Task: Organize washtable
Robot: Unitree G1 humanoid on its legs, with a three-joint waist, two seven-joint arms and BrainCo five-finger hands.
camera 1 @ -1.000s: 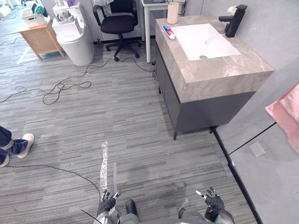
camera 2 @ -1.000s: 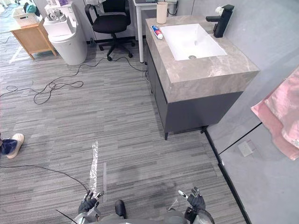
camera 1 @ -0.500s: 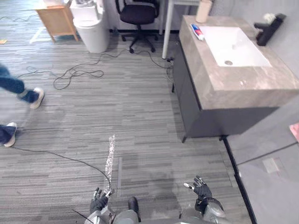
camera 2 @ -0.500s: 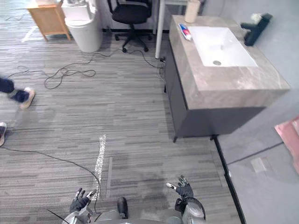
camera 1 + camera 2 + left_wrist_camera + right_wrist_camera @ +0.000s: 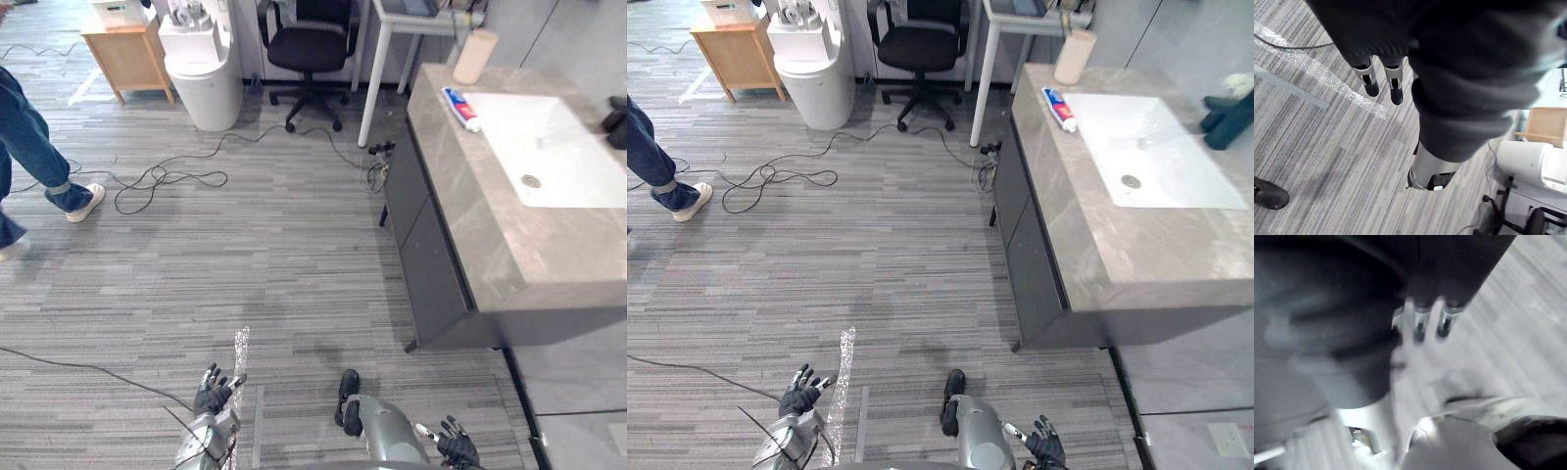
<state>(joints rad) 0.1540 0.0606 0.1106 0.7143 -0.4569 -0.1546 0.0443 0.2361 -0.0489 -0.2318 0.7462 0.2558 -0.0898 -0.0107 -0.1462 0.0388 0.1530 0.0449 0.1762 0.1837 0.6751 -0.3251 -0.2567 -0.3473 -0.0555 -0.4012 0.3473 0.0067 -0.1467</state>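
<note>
The washtable (image 5: 495, 245) stands at the right, a grey stone top on a dark cabinet with a white sink (image 5: 549, 162) set in it. A toothpaste tube (image 5: 460, 108) lies on the top by the sink's far corner, and a beige cup (image 5: 474, 57) stands behind it. A black tap (image 5: 1227, 108) rises at the sink's right side. My left hand (image 5: 213, 394) and right hand (image 5: 456, 452) hang low over the carpet, well short of the washtable. Both are open and hold nothing; the fingers (image 5: 1383, 83) of the left one are straight.
A black office chair (image 5: 312, 44), a white table leg (image 5: 372, 73), a white bin (image 5: 201, 69) and a wooden cabinet (image 5: 127, 54) line the far side. Loose cables (image 5: 162, 176) lie on the carpet. A person's legs (image 5: 29, 147) are at the left. A shiny tape strip (image 5: 240, 352) runs along the floor.
The camera has turned, so the washtable now sits farther right in the picture. The person at the left has stepped farther away. Both hands stay low and open.
</note>
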